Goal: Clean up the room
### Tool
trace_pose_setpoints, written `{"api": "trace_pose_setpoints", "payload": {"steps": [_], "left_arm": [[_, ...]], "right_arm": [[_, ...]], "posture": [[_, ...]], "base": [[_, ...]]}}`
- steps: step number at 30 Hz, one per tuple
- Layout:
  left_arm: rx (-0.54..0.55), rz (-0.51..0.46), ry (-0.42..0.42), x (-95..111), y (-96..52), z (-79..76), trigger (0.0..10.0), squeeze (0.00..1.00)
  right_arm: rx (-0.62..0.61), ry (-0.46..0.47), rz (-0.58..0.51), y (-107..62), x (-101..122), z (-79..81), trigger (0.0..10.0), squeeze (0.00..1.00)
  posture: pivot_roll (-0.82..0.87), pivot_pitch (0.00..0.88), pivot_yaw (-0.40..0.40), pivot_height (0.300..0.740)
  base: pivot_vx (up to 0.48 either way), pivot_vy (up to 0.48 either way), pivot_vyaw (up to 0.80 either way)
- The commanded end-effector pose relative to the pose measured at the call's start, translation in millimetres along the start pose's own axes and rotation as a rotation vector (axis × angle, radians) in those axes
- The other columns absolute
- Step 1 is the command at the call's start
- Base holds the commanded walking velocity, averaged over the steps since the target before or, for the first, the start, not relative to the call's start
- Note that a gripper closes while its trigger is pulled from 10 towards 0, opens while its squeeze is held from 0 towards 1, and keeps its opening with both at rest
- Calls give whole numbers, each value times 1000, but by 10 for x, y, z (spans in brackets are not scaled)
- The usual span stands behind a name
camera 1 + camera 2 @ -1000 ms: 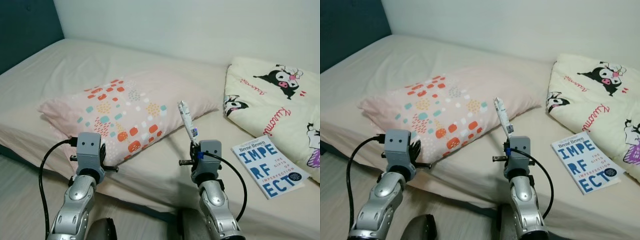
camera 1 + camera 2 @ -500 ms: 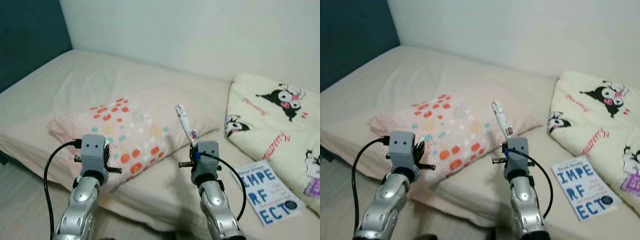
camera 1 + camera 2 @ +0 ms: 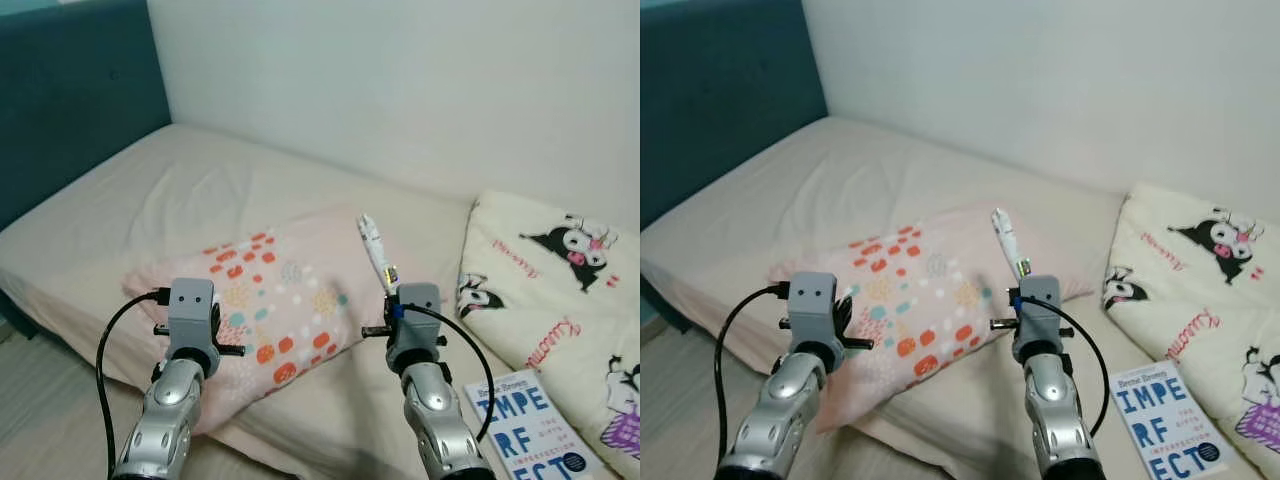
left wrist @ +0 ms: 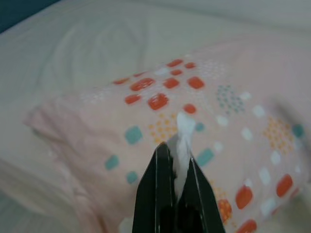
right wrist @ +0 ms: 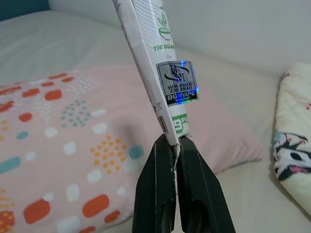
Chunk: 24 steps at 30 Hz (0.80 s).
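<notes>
Bed (image 3: 200,190) with beige sheet runs along white wall (image 3: 400,90), dark teal headboard (image 3: 70,110) at its left end. Cream blanket (image 3: 560,280) with cartoon print bunched on the bed's right side. Pink pillow (image 3: 270,300) with orange, teal and white dots lies mid-bed, in front of both arms. Blue-lettered book (image 3: 525,420) flat on the sheet, near the blanket's edge. Right claw (image 5: 175,145) raised over the bed, pinched tight on the lower end of a white sachet (image 5: 153,63) standing upright, green print and foil sticker on it. Left claw (image 4: 176,153) above the pillow, closed on a small white scrap (image 4: 184,131).
</notes>
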<state>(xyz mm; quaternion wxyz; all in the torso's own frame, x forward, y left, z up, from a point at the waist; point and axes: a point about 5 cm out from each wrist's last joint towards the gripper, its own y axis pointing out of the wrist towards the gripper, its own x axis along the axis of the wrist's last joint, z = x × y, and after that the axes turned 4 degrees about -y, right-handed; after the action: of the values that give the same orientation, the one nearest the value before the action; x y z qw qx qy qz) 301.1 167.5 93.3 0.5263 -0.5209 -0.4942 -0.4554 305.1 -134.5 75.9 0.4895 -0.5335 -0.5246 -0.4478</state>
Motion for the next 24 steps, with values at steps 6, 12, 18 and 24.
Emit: {"api": "trace_pose_setpoints", "payload": {"steps": [6,12,18,24], "left_arm": [[1,18,-20,-28,-5,53,10000,0],[-125,52,-6,-75,43,-194,10000,0],[-112,93,7,-148,52,-191,10000,0],[-39,138,5,-262,-13,1,10000,0]], "right_arm": [[21,22,81,-75,-163,-19,10000,0],[-26,41,112,-112,-263,-98,10000,0],[-66,92,163,-167,-367,-103,10000,0],[-26,103,187,-192,-396,-23,10000,0]], "posture": [[12,0,-58,740],[14,0,-22,740],[6,0,-23,740],[40,0,-43,740]], "base": [[0,0,0],[0,0,0],[0,0,0],[0,0,0]]}}
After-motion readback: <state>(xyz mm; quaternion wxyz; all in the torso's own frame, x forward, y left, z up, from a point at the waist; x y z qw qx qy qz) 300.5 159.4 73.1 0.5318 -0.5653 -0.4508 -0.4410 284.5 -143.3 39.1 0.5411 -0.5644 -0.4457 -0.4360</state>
